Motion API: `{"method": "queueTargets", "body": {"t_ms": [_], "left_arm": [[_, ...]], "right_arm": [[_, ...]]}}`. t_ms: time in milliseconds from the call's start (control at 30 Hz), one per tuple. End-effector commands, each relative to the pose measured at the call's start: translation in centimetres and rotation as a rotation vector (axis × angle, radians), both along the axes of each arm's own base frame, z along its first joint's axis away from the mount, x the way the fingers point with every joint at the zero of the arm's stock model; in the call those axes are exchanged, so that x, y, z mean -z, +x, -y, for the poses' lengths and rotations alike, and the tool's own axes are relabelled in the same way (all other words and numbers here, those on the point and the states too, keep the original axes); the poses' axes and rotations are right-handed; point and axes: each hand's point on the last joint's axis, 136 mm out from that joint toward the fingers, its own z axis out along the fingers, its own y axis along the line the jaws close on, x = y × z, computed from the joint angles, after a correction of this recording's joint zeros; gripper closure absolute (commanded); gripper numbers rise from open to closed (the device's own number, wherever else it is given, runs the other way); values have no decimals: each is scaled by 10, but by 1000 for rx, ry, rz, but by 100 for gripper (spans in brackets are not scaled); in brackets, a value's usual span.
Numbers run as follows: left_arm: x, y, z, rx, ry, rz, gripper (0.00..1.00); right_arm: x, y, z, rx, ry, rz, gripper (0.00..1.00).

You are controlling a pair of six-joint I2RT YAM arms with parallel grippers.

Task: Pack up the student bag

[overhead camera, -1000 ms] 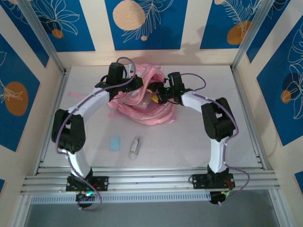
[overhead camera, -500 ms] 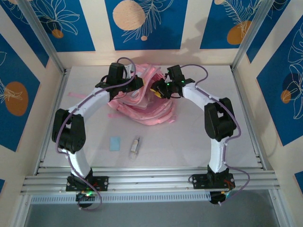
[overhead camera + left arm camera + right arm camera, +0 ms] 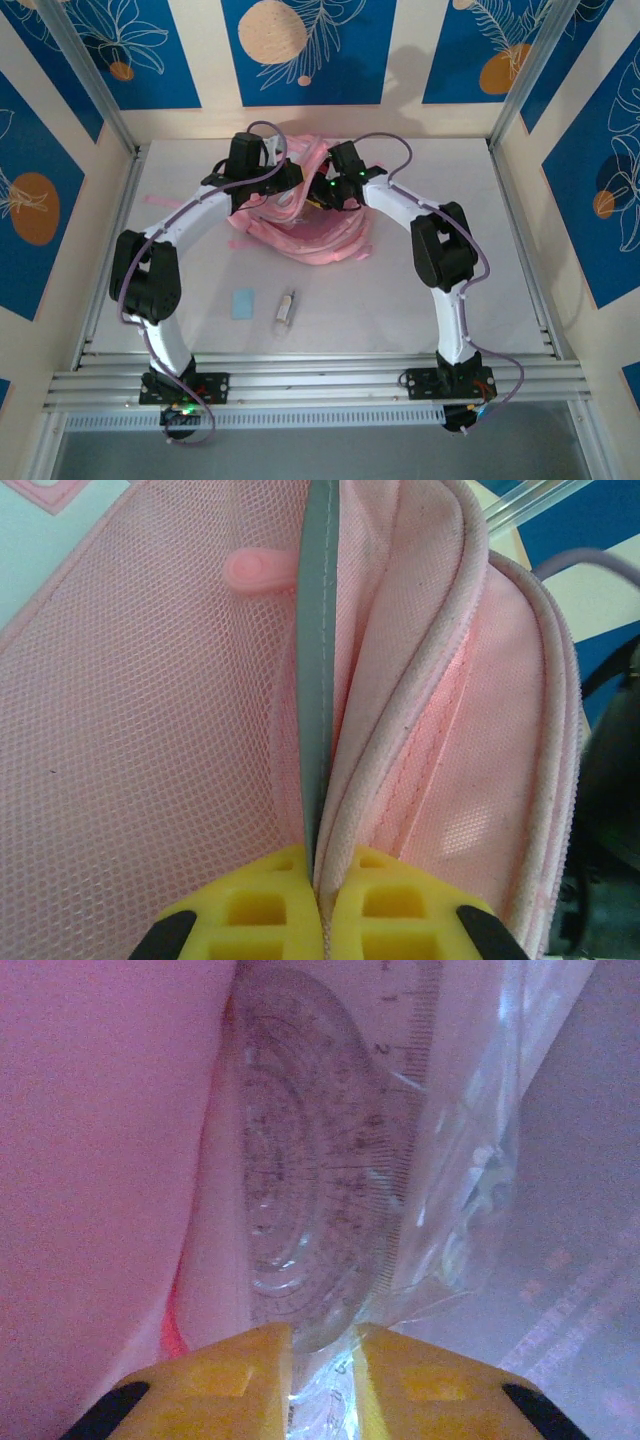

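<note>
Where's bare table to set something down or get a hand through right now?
Widest bare patch: table right of the student bag, out to the right rail. Also the near strip between the small clear item and the right arm. Crowded: over the bag, where both arms meet; blue card sits near-left.

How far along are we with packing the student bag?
Done: a clear protractor sleeve is in the bag. In hand: the left gripper pinches an edge of the student bag, while the right gripper is part open before the clear protractor sleeve against pink fabric. Left: the blue card and small white item lie on the table.
</note>
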Motion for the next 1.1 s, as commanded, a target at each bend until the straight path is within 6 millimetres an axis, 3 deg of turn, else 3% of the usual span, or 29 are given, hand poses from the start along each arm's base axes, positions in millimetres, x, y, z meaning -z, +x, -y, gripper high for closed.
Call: {"method": "queueTargets", "body": {"t_ms": [0,167,333,467,500,600,700,733,800,900,933,1067], "left_arm": [[-31,3,6,20,-54,75,100],[-23,5,6,17,-42,61,100],[-16,4,10,28,-40,46,100],[-10,1,12,35,-27,32,100],[-9,0,13,39,-26,28,100],[-3,-6,17,54,-14,12,98],[2,-11,21,68,-7,-4,95],[4,-14,23,75,-5,-8,88],[5,-19,24,90,-3,-25,63],[2,-27,21,90,-14,-31,21],[-1,-30,18,80,-15,-22,1],[2,-35,-11,-13,16,-6,0]], "right_arm": [[-29,1,0,-17,118,36,74],[-37,-13,36,27,65,49,65],[-61,-33,60,3,68,92,58],[-69,-51,83,7,0,111,55],[-72,-56,88,8,-18,123,51],[-79,-67,106,43,-111,163,28],[-82,-73,124,113,-184,156,0],[-82,-75,130,134,-197,145,1],[-83,-76,132,136,-186,137,1],[-85,-77,125,96,-155,150,1],[-84,-77,122,85,-155,162,1],[-81,-79,113,67,-195,186,1]]}}
